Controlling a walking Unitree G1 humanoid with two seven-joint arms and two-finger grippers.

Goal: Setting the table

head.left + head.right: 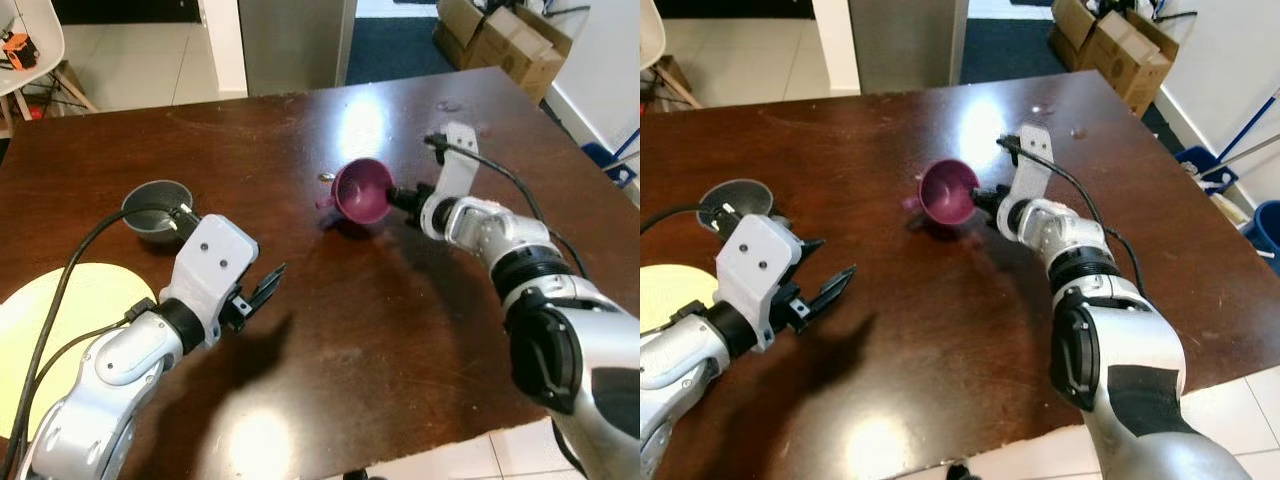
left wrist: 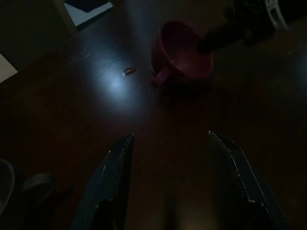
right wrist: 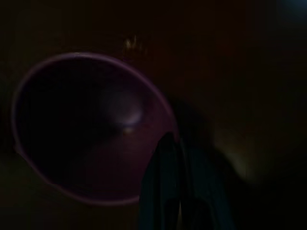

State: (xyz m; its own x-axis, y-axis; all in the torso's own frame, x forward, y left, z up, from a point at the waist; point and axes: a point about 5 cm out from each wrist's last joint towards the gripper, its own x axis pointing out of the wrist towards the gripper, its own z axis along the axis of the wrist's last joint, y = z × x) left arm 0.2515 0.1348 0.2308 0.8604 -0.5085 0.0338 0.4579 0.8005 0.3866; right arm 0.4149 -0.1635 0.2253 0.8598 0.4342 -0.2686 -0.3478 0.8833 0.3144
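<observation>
Right tool (image 1: 398,196) clamped on purple cup (image 1: 360,190) rim, mid table (image 1: 400,330).

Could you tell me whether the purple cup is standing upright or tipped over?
Tipped. The purple cup leans on the table, its mouth turned sideways and up, with the right gripper pinching its rim.

Cup (image 1: 360,190) mid-table (image 1: 400,340); grey cup left, plate (image 1: 60,320) seemingly nearer.

At upper right we see cardboard boxes (image 1: 505,35) on the floor; at upper left, a white chair (image 1: 25,45).
</observation>
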